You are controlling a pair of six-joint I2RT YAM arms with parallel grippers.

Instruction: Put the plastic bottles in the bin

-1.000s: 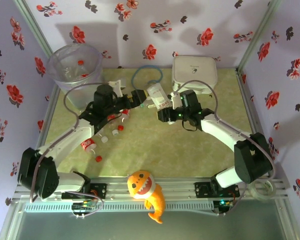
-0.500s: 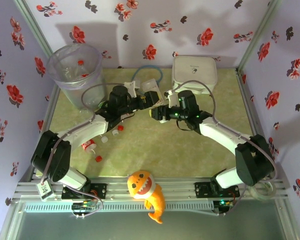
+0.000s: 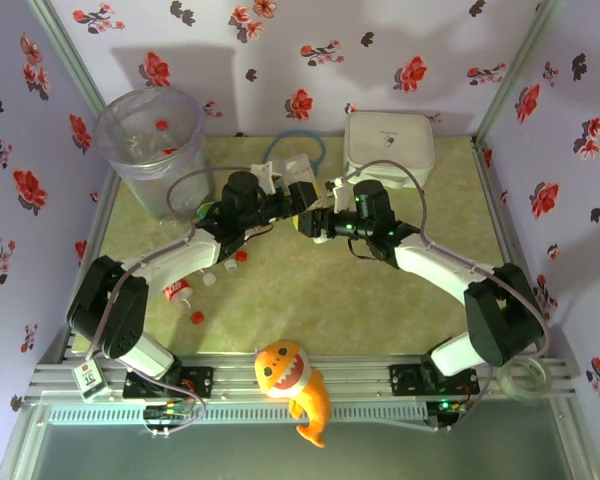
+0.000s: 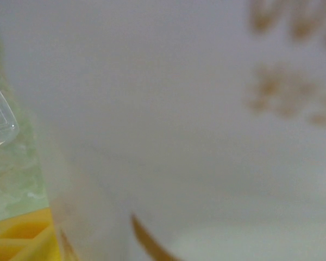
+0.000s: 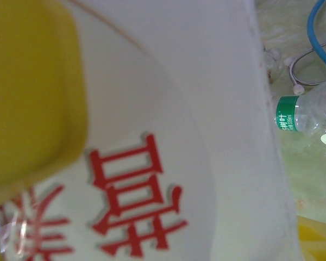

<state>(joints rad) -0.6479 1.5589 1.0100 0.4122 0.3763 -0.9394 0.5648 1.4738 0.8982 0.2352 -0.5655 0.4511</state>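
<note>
Reference point: the bin (image 3: 120,160), which stands at the far left corner of the tabletop (image 3: 380,300). Inside it I see clear bottles (image 3: 161,127), at least one red-capped.

Nearer me than the bin and slightly to its right, a red-labelled bottle (image 3: 177,291) lies on the tabletop with loose red caps (image 3: 197,318) near it.

Right of the bin, the left gripper (image 3: 288,200) and right gripper (image 3: 312,220) meet over mid-tabletop with a white-labelled bottle (image 3: 300,172) between them.

Left gripper: its wrist view is a close blur of white label. I cannot tell how far its jaws stand apart or whether they have the bottle.

Right gripper: part-closed on the white-labelled bottle, with the red-printed label pressed against its yellow finger (image 5: 27,81). Its wrist view also gives a green-labelled bottle (image 5: 304,114) lying on the tabletop by a blue cable (image 5: 323,32).

Farthest right of the bin, a white square case (image 3: 388,145) sits against the back wall.
</note>
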